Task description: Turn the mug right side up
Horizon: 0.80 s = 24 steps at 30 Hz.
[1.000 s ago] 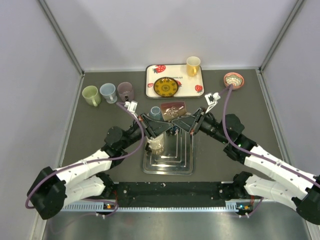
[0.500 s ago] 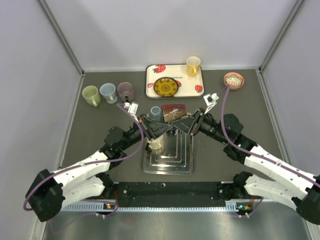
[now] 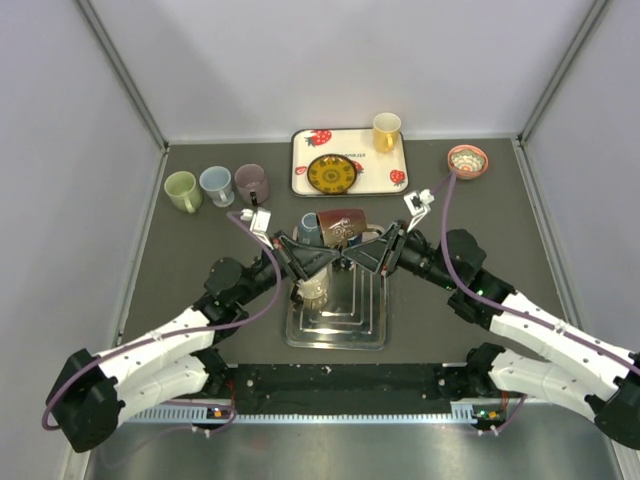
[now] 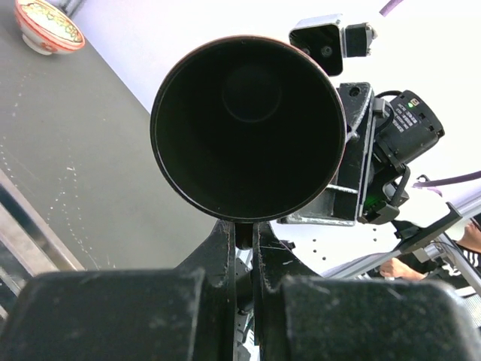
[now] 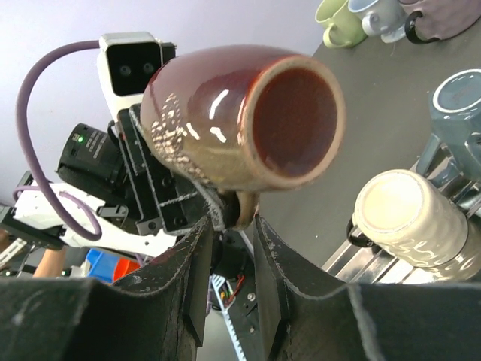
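The red-brown mug point(image 3: 345, 222) hangs in the air over the far end of the metal drying rack point(image 3: 335, 335), where the two arms meet. It is tipped on its side, neither upright nor inverted: the left wrist view looks into its open mouth, and its handle point(image 5: 242, 207) points down toward the rack. The left gripper point(image 4: 244, 233) reaches in from the rack's left side. Its fingers point(image 4: 218, 259) are pressed almost together just under the mug, clamped on what looks like the handle (the exact contact spot is hidden in shadow). The right gripper point(image 5: 231, 237) comes in from the rack's right side. Its fingers point(image 5: 197, 256) stand part-way open on either side of the handle, and I cannot tell whether they touch it. On the rack itself, a cream mug point(image 5: 409, 218) lies toward the left side, and a blue mug point(image 3: 311, 226) stands at the far left corner, just beside the raised mug. Beyond the rack is a strawberry-print tray point(image 3: 310, 180) carrying a yellow mug point(image 3: 386, 130). A small patterned bowl point(image 3: 467, 159) sits well off to the rack's far right.
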Available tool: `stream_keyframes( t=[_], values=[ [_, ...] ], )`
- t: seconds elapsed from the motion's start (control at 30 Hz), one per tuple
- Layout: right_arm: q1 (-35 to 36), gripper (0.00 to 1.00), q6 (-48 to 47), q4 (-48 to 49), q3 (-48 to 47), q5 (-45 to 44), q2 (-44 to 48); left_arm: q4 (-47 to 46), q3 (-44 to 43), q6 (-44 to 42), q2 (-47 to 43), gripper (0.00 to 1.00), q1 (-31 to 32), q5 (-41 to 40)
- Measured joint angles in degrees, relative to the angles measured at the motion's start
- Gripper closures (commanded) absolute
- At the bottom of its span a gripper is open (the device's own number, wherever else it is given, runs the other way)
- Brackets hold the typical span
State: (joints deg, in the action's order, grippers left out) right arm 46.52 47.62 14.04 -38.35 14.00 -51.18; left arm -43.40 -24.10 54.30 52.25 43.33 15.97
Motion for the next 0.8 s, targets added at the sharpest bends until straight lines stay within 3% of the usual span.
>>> stream_keyframes(
  t=[0.5, 0.8],
  values=[
    [1.8, 0.72, -1.0, -3.5, 0.0, 1.8, 1.7, 8.7, 0.9, -5.7, -7.8, 1.0, -0.1, -6.7],
    [1.9, 0.72, -4.2, -10.4, 0.0, -0.5, 9.1, 30.2, -2.3, -18.2, -17.6, 1.0, -1.1, -20.4]
  ],
)
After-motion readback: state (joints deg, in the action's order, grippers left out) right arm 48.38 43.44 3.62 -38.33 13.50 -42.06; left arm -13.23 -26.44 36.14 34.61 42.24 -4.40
